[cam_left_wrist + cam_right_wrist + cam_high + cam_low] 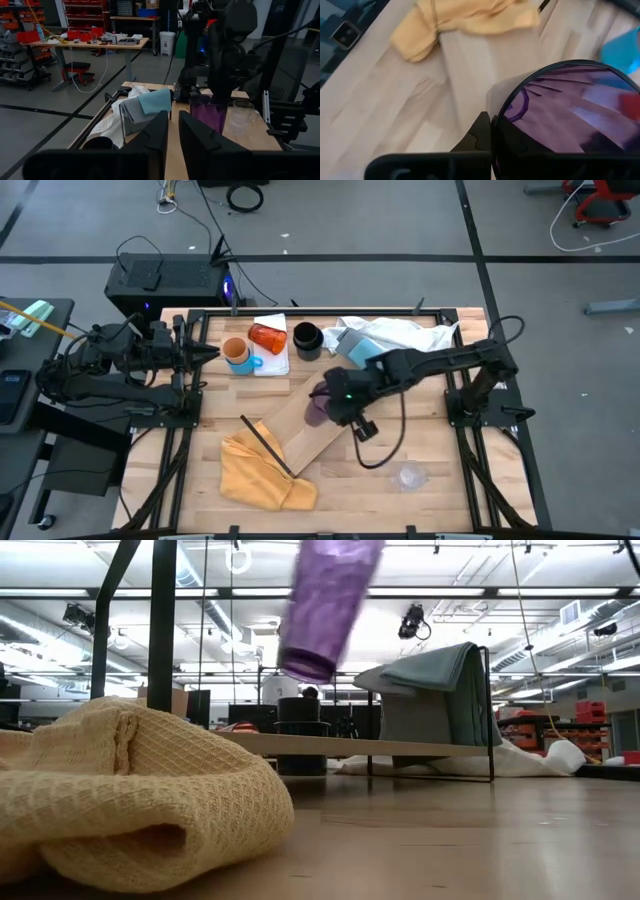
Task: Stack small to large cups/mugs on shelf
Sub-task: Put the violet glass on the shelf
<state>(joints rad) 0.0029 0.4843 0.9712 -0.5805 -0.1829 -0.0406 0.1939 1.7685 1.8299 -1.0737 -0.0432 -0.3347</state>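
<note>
Right gripper (335, 402) clamped on the purple cup (318, 408), holding it over the shelf (305, 425). High view: orange cup (236, 350), blue mug (246, 363), red tumbler (267, 336) and black mug (306, 338) sit at the back of the table; left gripper (207, 352) waits near them. Low view: purple cup hangs clear above the shelf, nothing on it. Left wrist: fingers (156, 135) nearly together, empty. Right wrist: cup rim (570, 117) at the fingers. Purple cup not stacked yet, by my read.

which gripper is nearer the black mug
Right. The right gripper, shut on the purple cup, hangs over the shelf just in front of the black mug. The left gripper waits farther off, beyond the blue mug.
</note>
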